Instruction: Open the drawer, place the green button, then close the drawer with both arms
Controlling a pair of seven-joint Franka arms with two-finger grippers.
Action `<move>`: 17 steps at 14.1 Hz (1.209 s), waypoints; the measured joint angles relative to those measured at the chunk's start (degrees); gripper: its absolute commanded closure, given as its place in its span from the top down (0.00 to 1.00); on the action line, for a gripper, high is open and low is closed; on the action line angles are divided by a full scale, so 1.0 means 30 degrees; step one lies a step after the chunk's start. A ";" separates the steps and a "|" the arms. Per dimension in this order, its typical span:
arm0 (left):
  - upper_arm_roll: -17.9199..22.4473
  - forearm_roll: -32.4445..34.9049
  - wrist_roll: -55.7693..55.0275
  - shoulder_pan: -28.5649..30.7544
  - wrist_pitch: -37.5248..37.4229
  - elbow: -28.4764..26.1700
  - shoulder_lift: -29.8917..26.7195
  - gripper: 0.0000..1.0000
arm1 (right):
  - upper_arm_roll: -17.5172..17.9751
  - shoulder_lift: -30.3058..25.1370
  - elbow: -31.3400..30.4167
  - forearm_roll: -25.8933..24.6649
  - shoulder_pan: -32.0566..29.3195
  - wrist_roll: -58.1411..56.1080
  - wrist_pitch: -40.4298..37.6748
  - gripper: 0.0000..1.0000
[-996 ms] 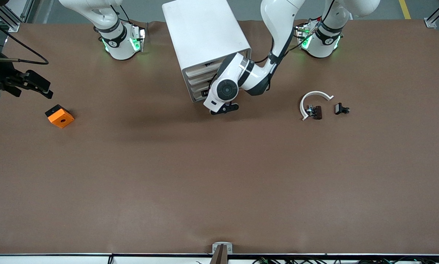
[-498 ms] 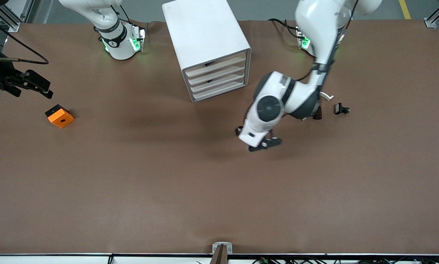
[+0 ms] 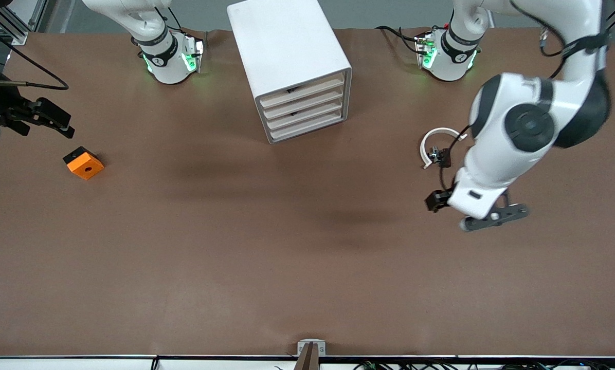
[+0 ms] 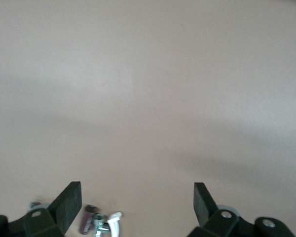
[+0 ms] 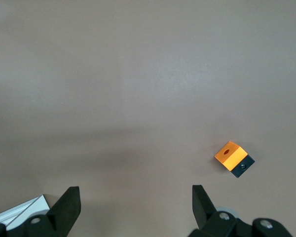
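Note:
The white cabinet (image 3: pixel 287 46) stands at the back middle of the table with all its beige fronts flush. The drawer (image 3: pixel 307 114), third down, is shut. The button is not in view. My left gripper (image 3: pixel 495 217) (image 4: pixel 136 205) hangs open and empty over bare table toward the left arm's end, close to a black clip with a white arc (image 3: pixel 437 149) (image 4: pixel 101 224). My right gripper (image 3: pixel 63 126) (image 5: pixel 134 205) waits open and empty over the right arm's end of the table, near the orange block (image 3: pixel 84 163) (image 5: pixel 232 155).
The left arm's big white wrist (image 3: pixel 513 133) hangs over the table beside the white arc. Brown tabletop (image 3: pixel 287 246) stretches from the cabinet to the edge nearest the front camera.
The left arm has swung away from the cabinet's front, toward its own end of the table, and now covers a small black clip. The right arm has not moved.

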 measured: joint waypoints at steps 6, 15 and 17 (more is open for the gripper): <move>-0.0004 0.0340 0.0848 0.1794 -0.3893 0.1549 -0.2429 1.00 | 0.0004 0.0001 0.0012 0.0000 0.0000 0.0000 0.0004 1.00; -0.1500 0.0186 0.4249 0.4736 -0.7958 0.3044 -0.3476 1.00 | 0.0005 0.0001 0.0133 0.0000 0.0000 0.0000 0.0008 1.00; -0.2776 0.0111 0.5276 0.6412 -0.8371 0.2901 -0.3979 1.00 | 0.0005 0.0001 0.0134 0.0000 0.0000 0.0000 0.0008 1.00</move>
